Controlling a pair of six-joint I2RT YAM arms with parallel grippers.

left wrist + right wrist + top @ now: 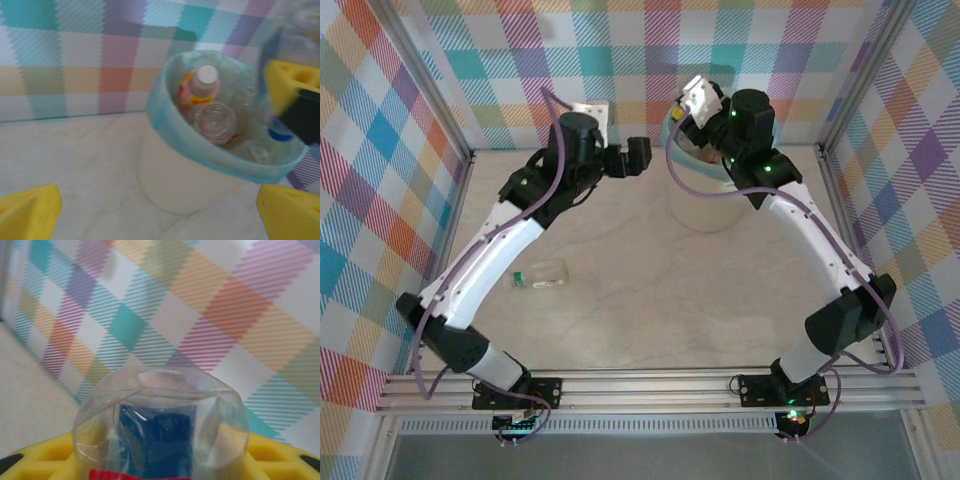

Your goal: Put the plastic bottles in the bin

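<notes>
Checked walls stood beyond the right gripper, which pinched a clear thin-walled plastic bottle across its body: judged light, soft, slippery, best held mid-body.

White-shelled left arm and right arm, black joints, lilac cables, green indicator lights, seemingly hollow-celled yellow fingers.

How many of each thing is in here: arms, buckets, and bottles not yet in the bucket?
Arms: 2 (left arm, right arm)
Bin: 1
Bottles outside the bin: 2 (loose bottle lying on the table, held bottle in the right claw)
Total: 5
The bottles inside the bin are too blurred to count.
</notes>
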